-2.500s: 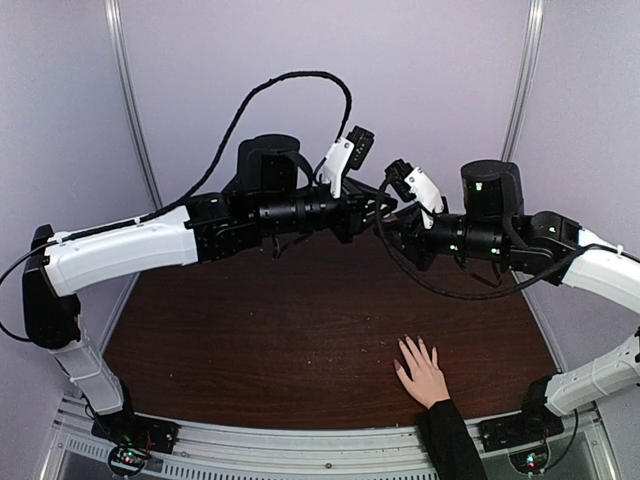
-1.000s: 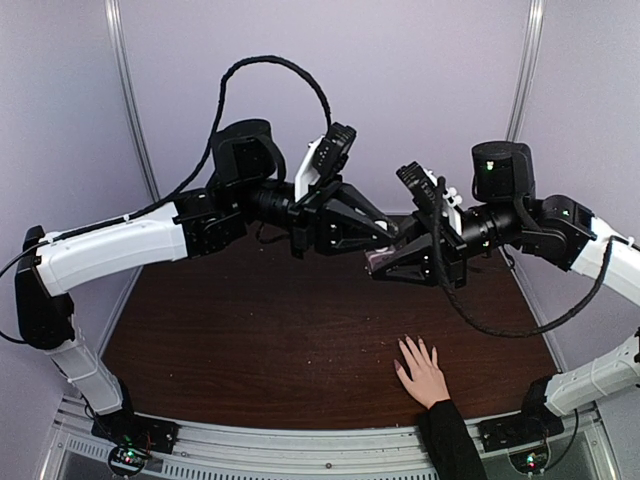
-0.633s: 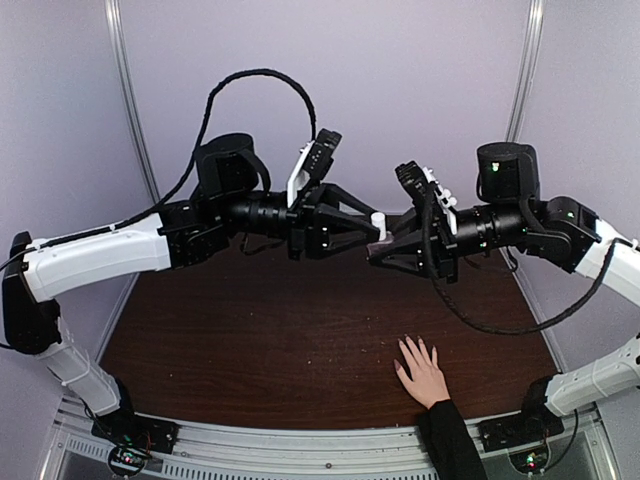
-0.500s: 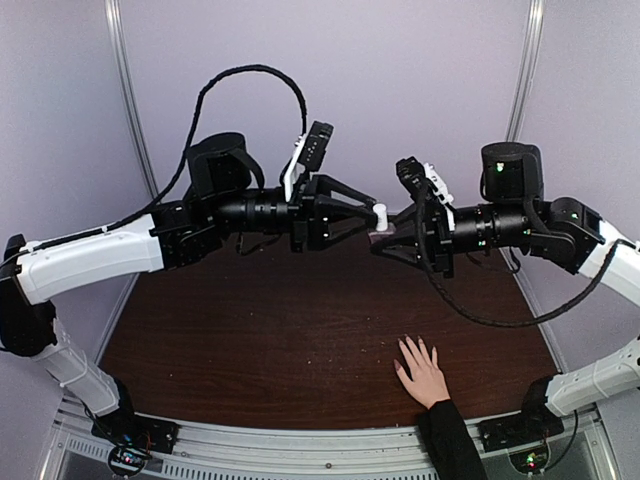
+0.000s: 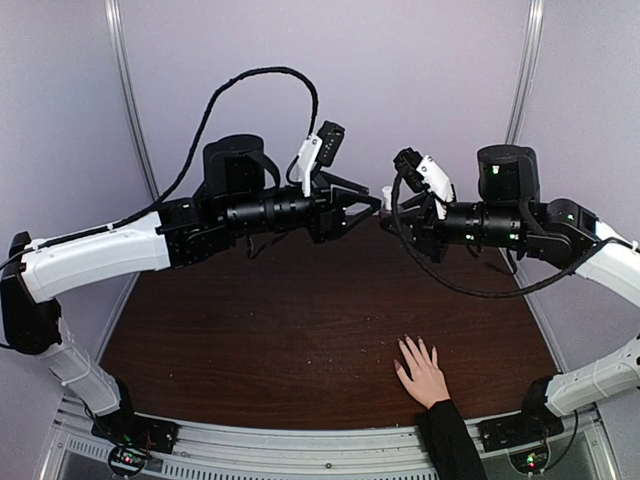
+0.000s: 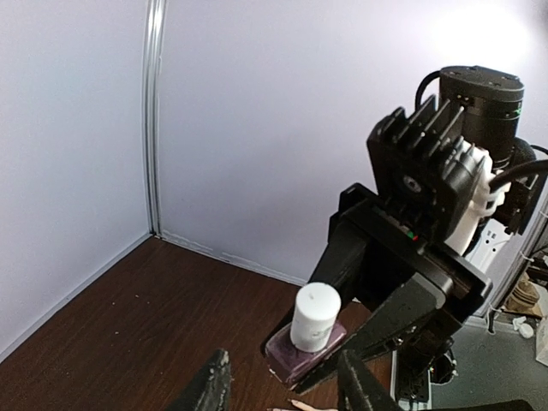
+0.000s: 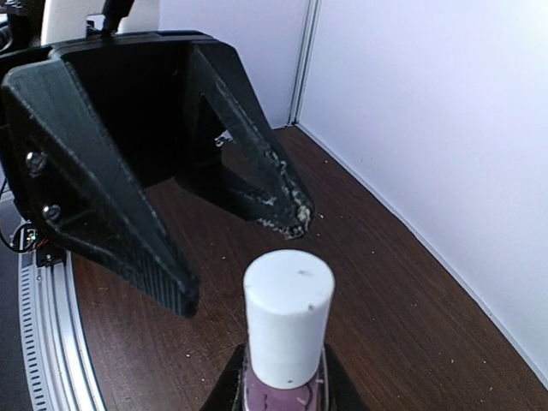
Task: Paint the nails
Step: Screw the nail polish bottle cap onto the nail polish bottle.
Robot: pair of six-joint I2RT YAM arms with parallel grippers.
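A small nail polish bottle (image 7: 282, 396) with purple contents and a white cap (image 7: 288, 315) stands upright in my right gripper (image 7: 282, 401), which is shut on its body. High over the table the two grippers face each other. My left gripper (image 5: 372, 204) is open, its dusty black fingers (image 7: 257, 175) spread in front of the cap without touching it. Seen from the left wrist, the bottle (image 6: 304, 351) sits just beyond my left gripper (image 6: 282, 390). A light-skinned hand (image 5: 425, 372) in a black sleeve lies flat at the near right, its dark nails (image 5: 408, 344) plainly visible.
The dark brown table (image 5: 260, 330) is walled by pale panels at the back and both sides. A black cable (image 5: 250, 85) loops above the left arm, and another hangs under the right arm. The arm bases stand on the metal rail (image 5: 300, 450) at the near edge.
My left gripper has opened. Both arms have risen and levelled out, and the left gripper has drawn back a little from the bottle's cap. The hand has not moved.
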